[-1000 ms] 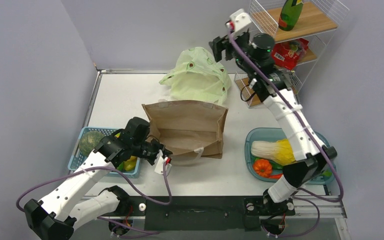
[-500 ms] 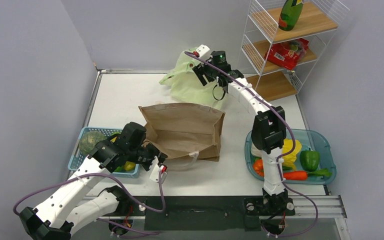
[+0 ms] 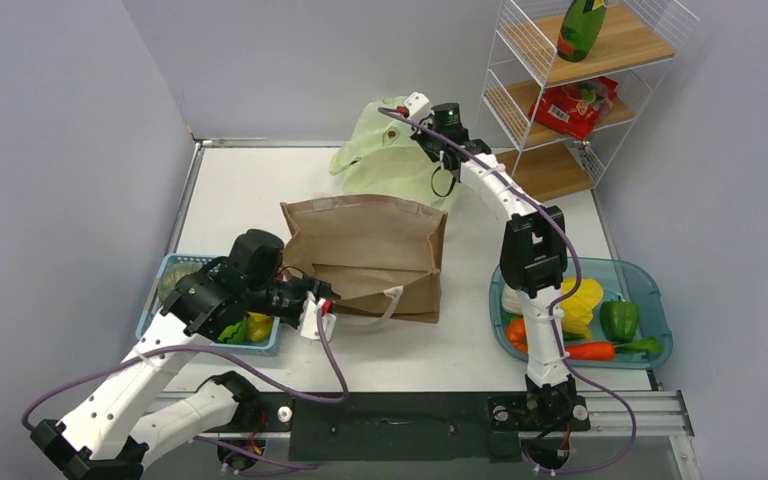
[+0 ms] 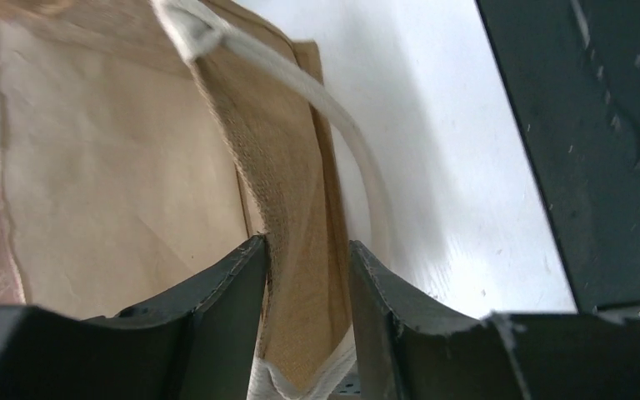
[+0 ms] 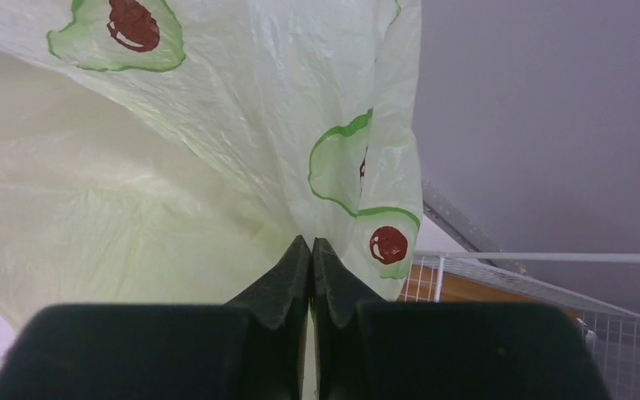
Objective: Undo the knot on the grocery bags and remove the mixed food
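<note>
The brown paper bag [image 3: 365, 240] lies mid-table, its mouth facing me, white rope handle [image 4: 346, 125] at the front. My left gripper [image 3: 322, 305] straddles its front rim [image 4: 300, 250], open, with the fingers [image 4: 225, 292] standing a little apart on either side of the paper. Behind it sits the pale green plastic bag [image 3: 390, 165] with avocado prints. My right gripper [image 3: 426, 140] is at that bag's upper right, shut on a fold of its film [image 5: 358, 167]. The knot cannot be made out. A dark green bottle [image 3: 580, 28] and a red packet [image 3: 572, 105] sit on the shelf.
A white wire shelf [image 3: 600, 70] stands at the back right. A blue tray [image 3: 650, 290] at the right holds a cabbage, peppers, a carrot and an orange ribbed piece. A blue basket [image 3: 155, 310] at the left holds green and yellow items. Grey walls close the left and back.
My right arm swung down from beside the shelf to the plastic bag and shut on its film. My left gripper's jaws parted from the paper bag's rim.
</note>
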{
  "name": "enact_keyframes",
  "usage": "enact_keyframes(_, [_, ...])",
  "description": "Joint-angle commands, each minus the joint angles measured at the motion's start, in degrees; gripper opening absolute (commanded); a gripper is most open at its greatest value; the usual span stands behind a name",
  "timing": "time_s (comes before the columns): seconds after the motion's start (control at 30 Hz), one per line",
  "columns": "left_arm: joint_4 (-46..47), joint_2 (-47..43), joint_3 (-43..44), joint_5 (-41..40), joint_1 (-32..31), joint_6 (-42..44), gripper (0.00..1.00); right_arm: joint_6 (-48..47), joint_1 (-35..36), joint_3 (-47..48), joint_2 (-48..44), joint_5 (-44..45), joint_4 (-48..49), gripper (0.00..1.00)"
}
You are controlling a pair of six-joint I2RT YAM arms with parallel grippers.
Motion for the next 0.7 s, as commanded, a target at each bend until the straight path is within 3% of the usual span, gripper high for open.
enact_keyframes(0.0, [1.5,-0.4,6.9,7.8,0.1,-13.7,0.38,-1.0,-0.4,1.0,-4.5,1.4,5.2,0.0])
enact_keyframes(0.2, [8.9,-0.7,12.4,11.1,0.5,-31.8,0.41,4.6,-0.7,2.2,-9.2,4.2,13.1,0.0])
enact_keyframes(0.4, [13.6,-0.1,14.0,10.9,0.8,-38.3,0.42,10.7,-0.4,6.2,-12.1,2.7,15.3,0.0])
enact_keyframes(0.5, [15.4,-0.2,13.9,9.8,0.9,-40.6,0.43,13.9,-0.3,6.7,-13.8,1.2,16.5,0.0])
enact_keyframes(0.6, [19.3,1.1,15.2,6.8,1.2,-50.0,0.44,16.7,-0.2,5.7,-16.9,-1.0,19.5,0.0])
enact_keyframes(0.67, [22.3,3.0,17.5,4.1,2.2,-57.0,0.51,18.3,-0.3,5.3,-18.7,-2.2,22.1,0.0])
